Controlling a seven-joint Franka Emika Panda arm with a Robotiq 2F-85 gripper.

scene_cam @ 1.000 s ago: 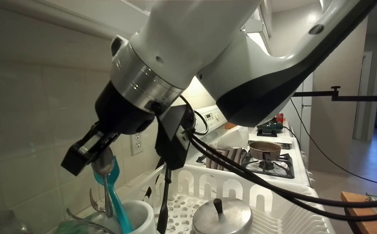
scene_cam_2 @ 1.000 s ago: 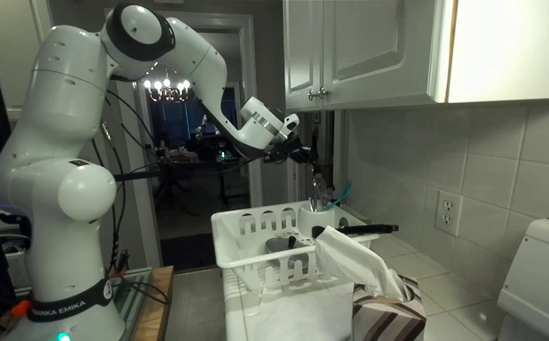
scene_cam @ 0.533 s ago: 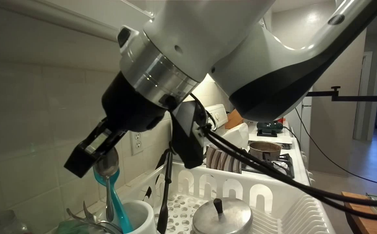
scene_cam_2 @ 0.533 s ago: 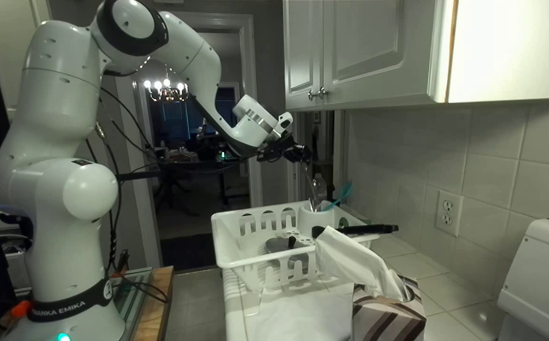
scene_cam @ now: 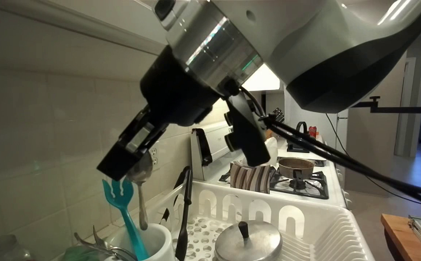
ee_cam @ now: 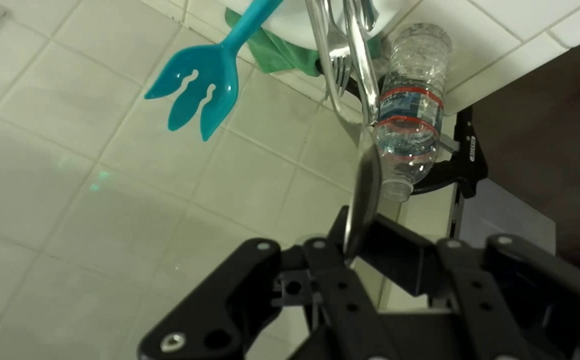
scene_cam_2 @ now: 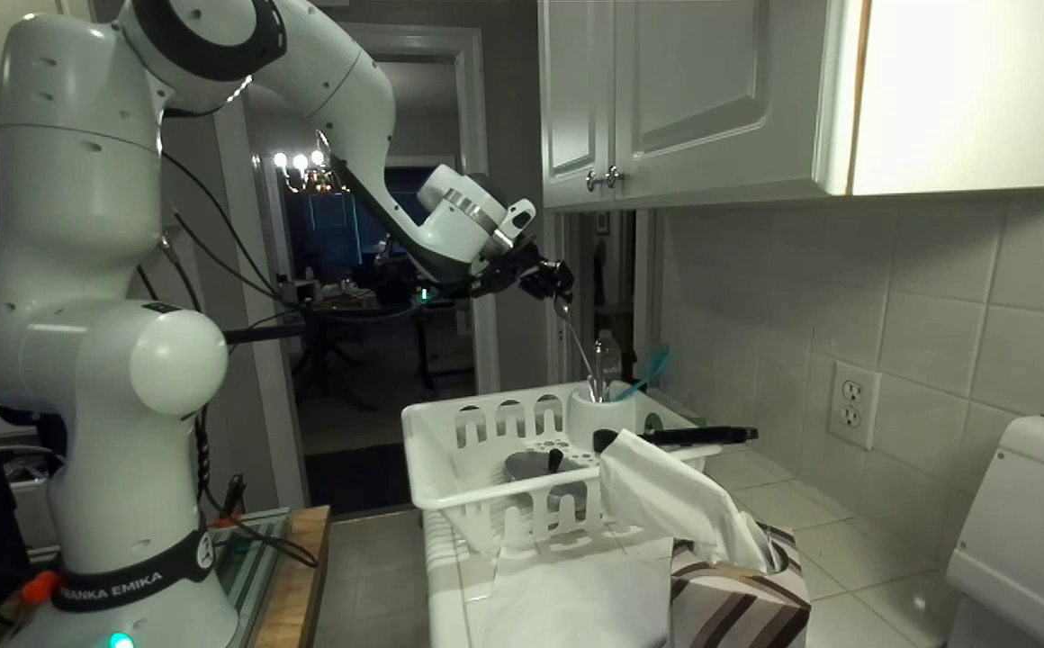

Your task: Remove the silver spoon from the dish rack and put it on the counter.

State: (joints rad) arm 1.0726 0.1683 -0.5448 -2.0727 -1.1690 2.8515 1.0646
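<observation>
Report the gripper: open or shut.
Shut on the silver spoon: in the wrist view, the gripper pinches its bowl; both exterior views show the handle below.

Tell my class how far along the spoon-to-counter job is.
Done: the pincer holds the silver spoon by its bowl.
In hand: removal from the dish rack; its handle end overlaps the utensil cup in an exterior view, clearance uncertain.
Left: setting it on the tiled counter, where it does not yet lie.

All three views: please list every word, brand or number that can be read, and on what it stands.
"FRANKA EMIKA": black band on the robot's base.
Bottle label, wrist view: too blurred.
Black clamp-like object, wrist view: white lettering too small.
Red can: too small.
</observation>
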